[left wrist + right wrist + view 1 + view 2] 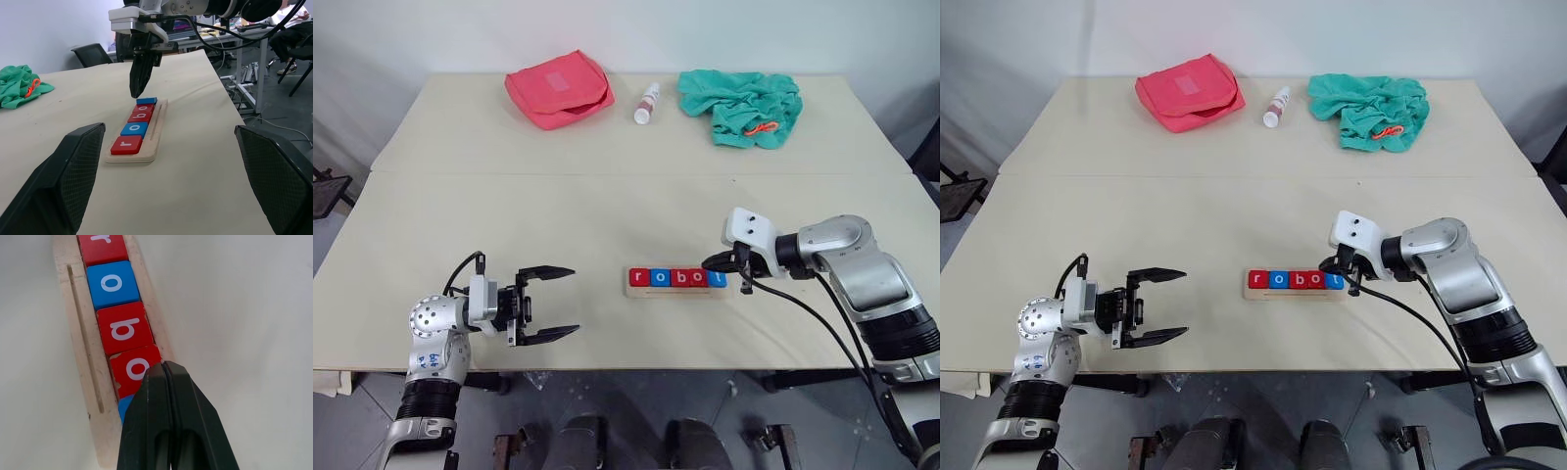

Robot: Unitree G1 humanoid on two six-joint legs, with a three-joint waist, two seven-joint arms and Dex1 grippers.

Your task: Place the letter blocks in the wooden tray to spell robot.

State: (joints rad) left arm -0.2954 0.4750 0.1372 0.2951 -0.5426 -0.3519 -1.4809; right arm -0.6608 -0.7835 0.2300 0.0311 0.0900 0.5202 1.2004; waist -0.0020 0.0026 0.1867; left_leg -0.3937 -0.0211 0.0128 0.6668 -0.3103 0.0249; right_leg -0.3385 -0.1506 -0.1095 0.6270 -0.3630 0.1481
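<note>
**Five blocks sit in the tray and spell robot**

We see our right gripper with its two fingers pressed together and nothing held between them; its tip hangs just over the blue t block at the end of the row; we cannot tell if it touches that block. The wooden tray lies right under this gripper and stretches away from it toward our left gripper; in it the letter blocks lie side by side, red r, blue o, red b, red o, blue t. Our left gripper has its fingers wide apart and holds nothing; it points at the tray, which lies near its tips on the table.
</note>
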